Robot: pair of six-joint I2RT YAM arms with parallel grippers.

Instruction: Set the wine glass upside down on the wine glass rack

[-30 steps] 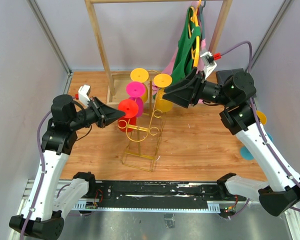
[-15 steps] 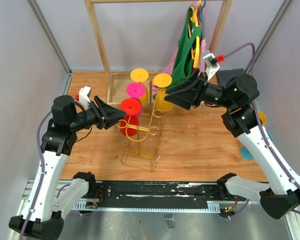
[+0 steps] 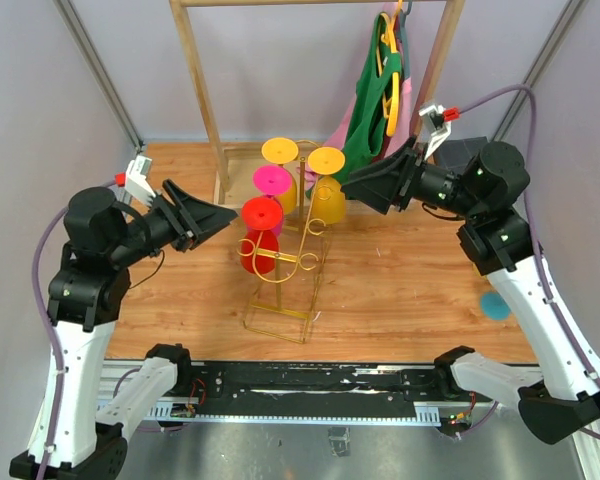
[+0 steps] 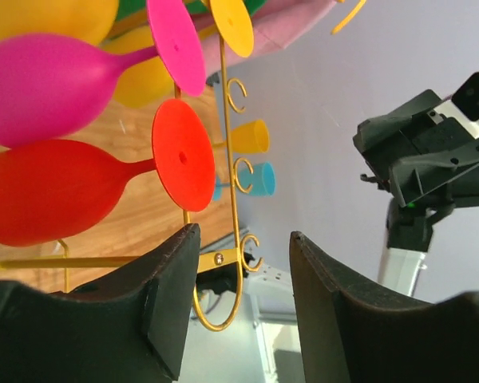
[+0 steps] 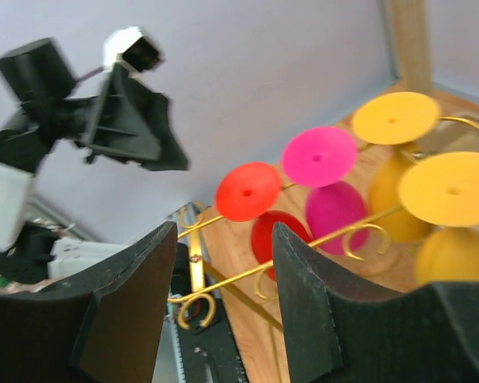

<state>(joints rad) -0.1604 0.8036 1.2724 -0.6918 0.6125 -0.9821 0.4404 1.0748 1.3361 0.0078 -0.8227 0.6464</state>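
Wrist views, unlike overhead, confirm left gripper (image 4: 244, 235) and right gripper (image 5: 225, 231) parted, empty; red wine glass (image 4: 48, 191) hangs ahead on wine glass rack (image 4: 220, 258).

Wood table (image 3: 400, 280) on my top cam has a few things on it afaict: gold wire wine glass rack (image 3: 298, 262) standing on its rect base mid-table, wooden rail frame (image 3: 202, 100) at the back, and a teal cup (image 3: 495, 305) by the right edge, well apart from the rack. Left wrist cam shows a yellow cup (image 4: 251, 136) just beside it.
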